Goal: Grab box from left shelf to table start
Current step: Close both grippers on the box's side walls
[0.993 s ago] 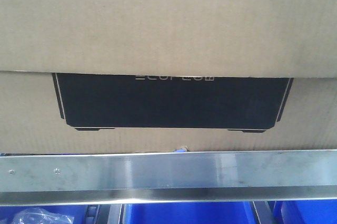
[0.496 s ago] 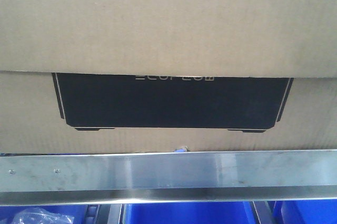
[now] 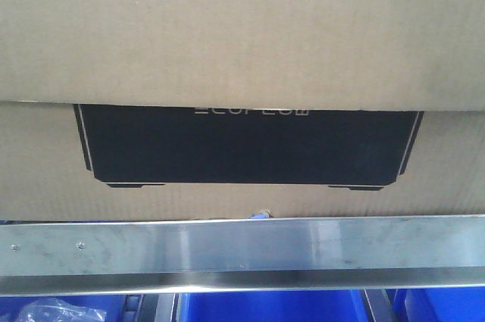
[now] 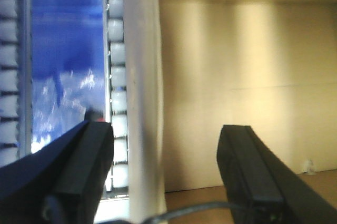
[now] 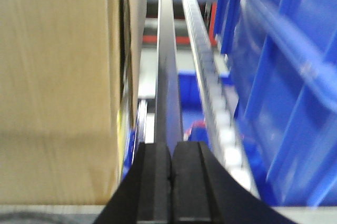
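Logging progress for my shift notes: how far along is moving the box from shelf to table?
Done: nothing yet; the box sits on the shelf. In hand: the left gripper is open at one side of it, the right gripper shut along the other; whether either touches it is unclear. Left: grip, lift out, set on the table, which is not clearly in view.

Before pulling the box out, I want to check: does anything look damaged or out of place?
Nothing looks damaged. The box sits level above the steel rail. Only a small blue-white scrap pokes out under it; I cannot tell what it is.
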Controlling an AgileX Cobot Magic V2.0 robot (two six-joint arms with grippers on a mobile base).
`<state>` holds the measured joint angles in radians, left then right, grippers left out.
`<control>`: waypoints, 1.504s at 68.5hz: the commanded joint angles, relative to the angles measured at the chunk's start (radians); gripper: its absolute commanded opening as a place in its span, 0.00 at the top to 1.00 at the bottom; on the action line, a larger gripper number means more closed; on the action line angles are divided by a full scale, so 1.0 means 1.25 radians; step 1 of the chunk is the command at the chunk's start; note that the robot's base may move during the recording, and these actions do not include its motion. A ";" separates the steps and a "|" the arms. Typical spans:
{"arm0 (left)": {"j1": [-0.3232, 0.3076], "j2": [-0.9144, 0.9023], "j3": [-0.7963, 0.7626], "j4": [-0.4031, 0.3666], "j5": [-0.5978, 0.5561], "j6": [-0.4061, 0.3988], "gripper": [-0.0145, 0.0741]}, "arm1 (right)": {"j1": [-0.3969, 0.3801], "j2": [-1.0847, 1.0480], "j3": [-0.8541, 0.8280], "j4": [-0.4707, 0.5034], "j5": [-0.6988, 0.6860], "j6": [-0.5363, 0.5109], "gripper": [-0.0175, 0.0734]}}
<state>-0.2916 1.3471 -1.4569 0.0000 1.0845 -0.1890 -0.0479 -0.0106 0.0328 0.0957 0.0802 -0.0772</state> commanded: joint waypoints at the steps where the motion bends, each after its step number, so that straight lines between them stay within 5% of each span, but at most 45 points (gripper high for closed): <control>1: 0.001 -0.010 -0.029 0.000 -0.024 -0.009 0.47 | -0.003 -0.008 -0.014 0.004 -0.106 -0.001 0.75; 12: 0.001 -0.004 -0.029 0.034 -0.014 -0.009 0.47 | -0.003 -0.008 -0.090 0.043 -0.025 -0.001 0.69; 25: 0.001 -0.004 -0.029 0.040 -0.010 -0.009 0.47 | -0.003 0.009 -0.243 0.043 0.140 -0.001 0.19; 29: 0.001 -0.004 -0.029 0.040 -0.010 -0.009 0.47 | -0.003 0.029 -0.300 0.043 0.171 -0.001 0.13; 51: 0.001 -0.003 -0.029 0.041 -0.013 -0.009 0.47 | -0.003 0.336 -0.599 0.043 0.257 -0.001 0.12; 78: 0.001 -0.002 -0.029 0.054 -0.016 -0.009 0.47 | -0.003 0.829 -0.997 0.043 0.557 -0.016 0.12; 95: 0.001 -0.002 -0.029 0.054 -0.016 -0.009 0.47 | -0.001 1.001 -1.066 0.043 0.570 -0.030 0.12; 103: 0.001 0.001 -0.029 0.054 -0.017 -0.009 0.49 | 0.011 1.056 -1.066 0.043 0.573 -0.050 0.23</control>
<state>-0.2916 1.3743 -1.4592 0.0601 1.1118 -0.1903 -0.0410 1.2997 -1.2602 0.1428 0.8435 -0.1139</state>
